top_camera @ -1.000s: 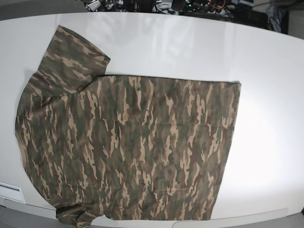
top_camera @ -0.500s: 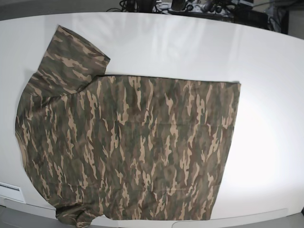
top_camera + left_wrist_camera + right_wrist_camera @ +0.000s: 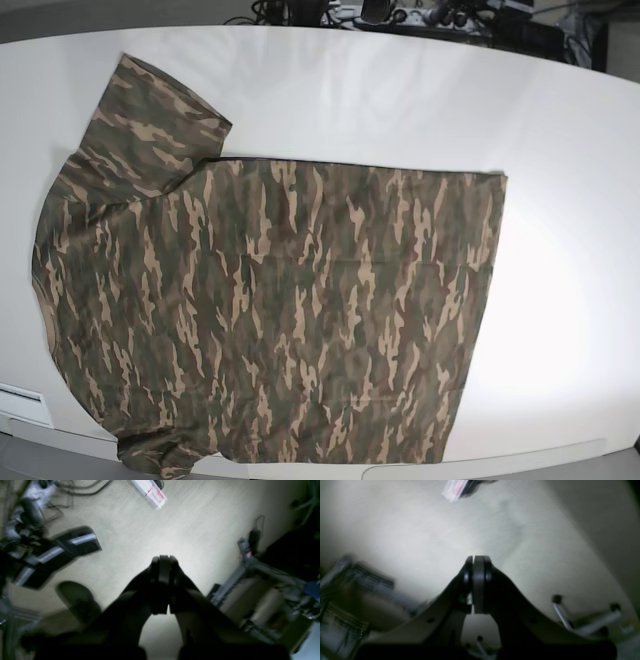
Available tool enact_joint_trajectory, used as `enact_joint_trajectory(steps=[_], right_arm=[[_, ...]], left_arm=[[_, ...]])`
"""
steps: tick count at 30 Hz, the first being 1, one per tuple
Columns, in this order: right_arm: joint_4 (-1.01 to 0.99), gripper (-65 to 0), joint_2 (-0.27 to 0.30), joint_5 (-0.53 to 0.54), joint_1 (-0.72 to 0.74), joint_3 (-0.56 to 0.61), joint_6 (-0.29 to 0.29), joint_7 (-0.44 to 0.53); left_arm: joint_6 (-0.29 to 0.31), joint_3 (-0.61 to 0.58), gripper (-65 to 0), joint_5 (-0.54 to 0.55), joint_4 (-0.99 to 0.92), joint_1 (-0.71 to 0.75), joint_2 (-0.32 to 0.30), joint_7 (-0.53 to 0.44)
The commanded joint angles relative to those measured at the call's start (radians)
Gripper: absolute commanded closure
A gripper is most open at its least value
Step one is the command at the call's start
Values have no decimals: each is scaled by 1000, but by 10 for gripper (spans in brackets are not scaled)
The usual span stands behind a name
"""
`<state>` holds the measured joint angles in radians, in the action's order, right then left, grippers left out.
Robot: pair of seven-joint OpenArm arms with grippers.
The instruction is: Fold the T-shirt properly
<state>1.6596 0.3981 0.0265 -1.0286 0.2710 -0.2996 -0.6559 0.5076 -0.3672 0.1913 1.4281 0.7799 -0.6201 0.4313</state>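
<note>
Left claw [image 3: 163, 585] clenched, empty, off the counter. Right claw [image 3: 477, 585] clenched, empty too. T-shirt [image 3: 270, 310] lies flat across white counter [image 3: 570, 150], camo green, brown, tan, one sleeve spread far-left, hem right.

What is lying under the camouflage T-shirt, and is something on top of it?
The T-shirt lies flat on the white table, which shows above it and to its right. Nothing rests on top. Whatever the cloth covers, including its underside, cannot be seen.
</note>
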Motion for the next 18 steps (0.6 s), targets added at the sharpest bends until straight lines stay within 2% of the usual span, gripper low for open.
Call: enact_joint_trajectory(steps=[1, 5, 8, 11, 12, 14, 18], right_arm=[[56, 0, 9, -8, -60, 2, 1, -13], [254, 0, 33, -114, -199, 2, 76, -23], [378, 0, 37, -157, -280, 2, 102, -48], [482, 0, 37, -204, -280, 2, 104, -50], [511, 0, 37, -203, -280, 2, 106, -78], [551, 0, 37, -209, -280, 2, 142, -146], [641, 0, 53, -270, -280, 2, 220, -145]], left_arm=[[-7, 13, 0, 9, 67, 51, -34, 0], [-57, 113, 0, 2, 312, 200, -131, 42], [-60, 215, 0, 1, 489, 309, -173, 77], [-59, 317, 0, -9, 646, 415, -192, 96], [-59, 350, 0, -26, 690, 447, -195, 97], [-60, 415, 0, -61, 771, 499, -195, 98], [-59, 533, 0, -86, 891, 529, -195, 93]])
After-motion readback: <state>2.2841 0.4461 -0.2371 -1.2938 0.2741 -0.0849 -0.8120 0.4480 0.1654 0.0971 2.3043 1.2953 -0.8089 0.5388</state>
